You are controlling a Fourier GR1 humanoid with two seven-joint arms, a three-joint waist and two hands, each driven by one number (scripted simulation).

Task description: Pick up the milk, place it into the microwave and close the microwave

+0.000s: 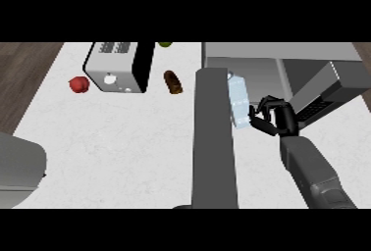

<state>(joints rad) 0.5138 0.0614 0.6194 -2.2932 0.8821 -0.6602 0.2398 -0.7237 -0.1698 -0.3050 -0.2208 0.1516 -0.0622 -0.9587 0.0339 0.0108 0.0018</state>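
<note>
A pale, faintly speckled white bench (pixel 123 147) fills most of the frame, with dark wood-grain flooring showing along its upper left edge. Near the centre right, the tall, pale blue rectangular milk carton (pixel 238 102) stands with its printed face catching light, just in front of the grey boxy microwave (pixel 290 68) in the upper right. The microwave's flat, smooth grey door (pixel 214 139) is swung open and runs as a long dark slab down the middle of the frame, just left of the carton.

The right robot hand (pixel 274 117), black and glossy, comes up from the lower right on a matte grey forearm; its fingers are curled beside the carton's right side, not closed around it. The left robot hand does not show; only a rounded grey bulk sits at the lower left edge.

In the upper left, a boxy white-and-black toaster (pixel 116 66) with a slotted top and a round white knob stands on the bench. A lumpy red pepper-like item (pixel 79 84) lies left of it, an elongated brown bumpy item (pixel 172 82) to its right, and a small green rounded item (pixel 165 44) at the top edge.
</note>
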